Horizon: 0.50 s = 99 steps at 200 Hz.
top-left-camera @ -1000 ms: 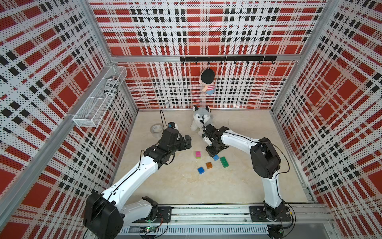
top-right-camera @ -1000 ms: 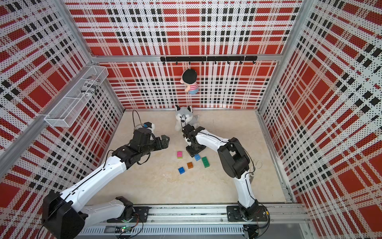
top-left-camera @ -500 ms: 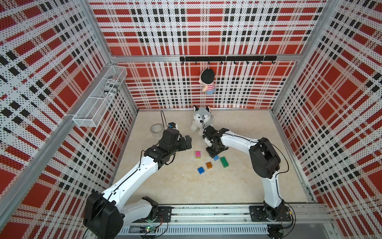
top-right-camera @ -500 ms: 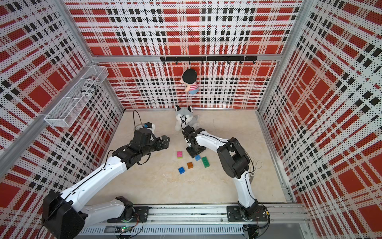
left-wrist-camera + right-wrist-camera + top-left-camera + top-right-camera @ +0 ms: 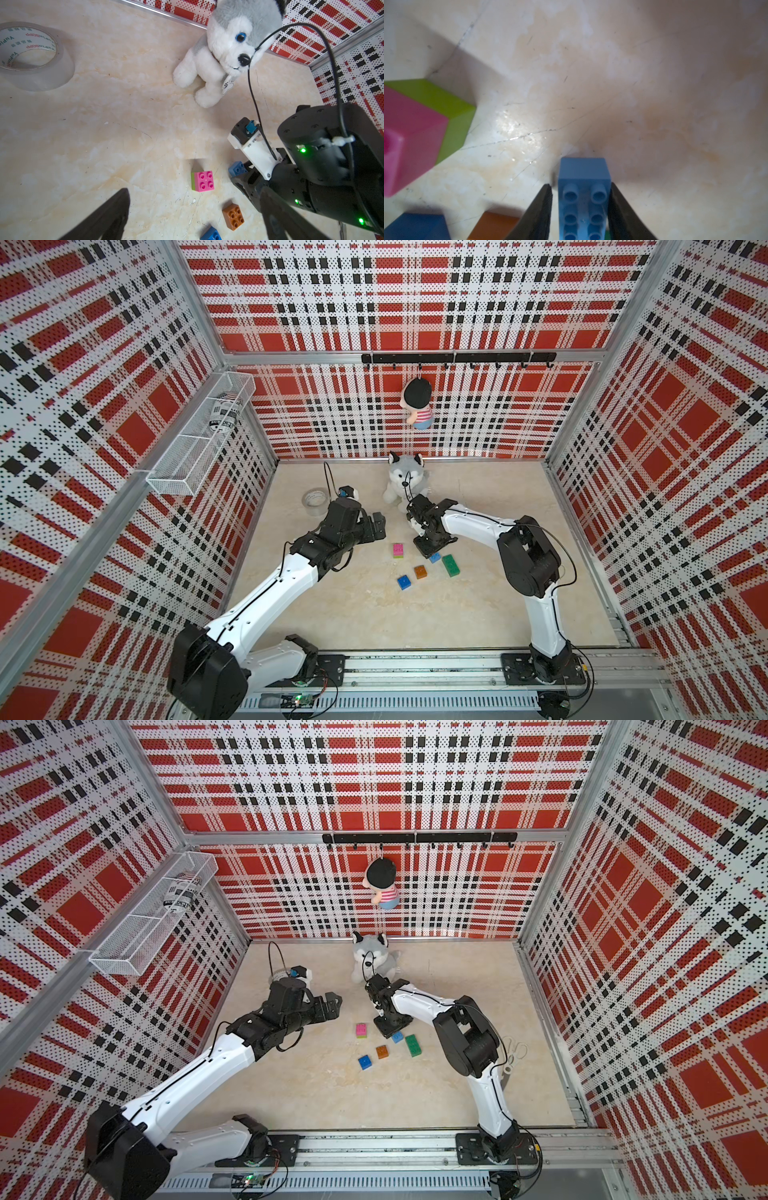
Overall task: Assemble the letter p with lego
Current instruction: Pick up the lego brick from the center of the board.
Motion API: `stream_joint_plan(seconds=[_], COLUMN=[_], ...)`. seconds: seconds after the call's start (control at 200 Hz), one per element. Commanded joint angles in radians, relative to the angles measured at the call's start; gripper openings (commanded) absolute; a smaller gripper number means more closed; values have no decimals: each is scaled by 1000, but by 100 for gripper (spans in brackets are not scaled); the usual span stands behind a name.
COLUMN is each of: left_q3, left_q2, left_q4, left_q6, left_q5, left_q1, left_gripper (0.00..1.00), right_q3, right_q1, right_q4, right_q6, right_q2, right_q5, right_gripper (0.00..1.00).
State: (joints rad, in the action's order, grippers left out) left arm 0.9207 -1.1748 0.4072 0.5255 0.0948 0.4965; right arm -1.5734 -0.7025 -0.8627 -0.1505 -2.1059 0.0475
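Loose lego lies mid-floor. A pink brick (image 5: 398, 549) sits stacked on a lime one (image 5: 452, 116). Near them lie an orange square (image 5: 420, 571), a dark blue square (image 5: 404, 581) and a long dark green brick (image 5: 451, 565). My right gripper (image 5: 581, 185) points down over the long light blue brick (image 5: 584, 187). Its jaws straddle the long sides, one pad touching and a thin gap at the other. The brick rests on the floor. My left gripper (image 5: 376, 524) hovers wide open left of the pink brick, holding nothing.
A husky plush (image 5: 405, 485) sits just behind the right gripper by the back wall. A clear tape roll (image 5: 316, 502) lies at the back left. A doll (image 5: 417, 404) hangs on the back wall and a wire basket (image 5: 199, 435) on the left wall.
The right gripper's jaws have narrowed around the light blue brick, and that wrist shifted slightly. The left arm and the other bricks have not moved.
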Motion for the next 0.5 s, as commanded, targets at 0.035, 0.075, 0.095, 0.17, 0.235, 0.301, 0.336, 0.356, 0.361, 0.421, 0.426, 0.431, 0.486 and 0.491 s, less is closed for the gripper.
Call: stream_joint_plan(seconds=[0.035,0.075,0.095,0.17,0.235,0.301,0.336,0.356,0.361,0.421,0.426,0.431,0.486,0.491], left_q3=[-2,-2,-2,0,-2,-4,-7,-8,-8,-16,-17,-16,-26,-26], left_q2=[-4,-4,-5,-5,-6,-5,-4,-4,-4,2,3,2,8,9], left_q4=[-19,-18,-19,-19,-19,-19,-19,-19,-18,-20,-19,-20,-22,-22], left_q6=[-14,-15,-14,-15,-15,-15,-14,-15,-15,-12,-12,-11,-9,-9], left_q5=[15,15,16,17,18,20,22,23,23,30,31,32,38,39], left_q1=[6,6,6,5,6,5,5,6,5,5,5,5,5,4], left_gripper=[98,99,98,99,98,98,98,98,98,98,98,99,98,98], right_q3=[6,6,6,6,6,6,6,7,7,10,10,10,9,9], right_q1=[-9,-9,-9,-9,-9,-11,-13,-15,-15,-24,-24,-25,-34,-35], right_q4=[7,7,7,7,7,6,5,7,7,5,5,4,-2,-3], right_q6=[-5,-5,-4,-3,-1,3,7,10,11,28,29,30,56,59], right_q2=[-20,-20,-22,-22,-23,-22,-21,-18,-17,-5,-3,-2,12,13], right_q5=[15,17,17,15,15,14,15,16,17,19,19,18,20,20], right_gripper=[43,41,40,33,27,23,22,22,22,20,20,20,19,19])
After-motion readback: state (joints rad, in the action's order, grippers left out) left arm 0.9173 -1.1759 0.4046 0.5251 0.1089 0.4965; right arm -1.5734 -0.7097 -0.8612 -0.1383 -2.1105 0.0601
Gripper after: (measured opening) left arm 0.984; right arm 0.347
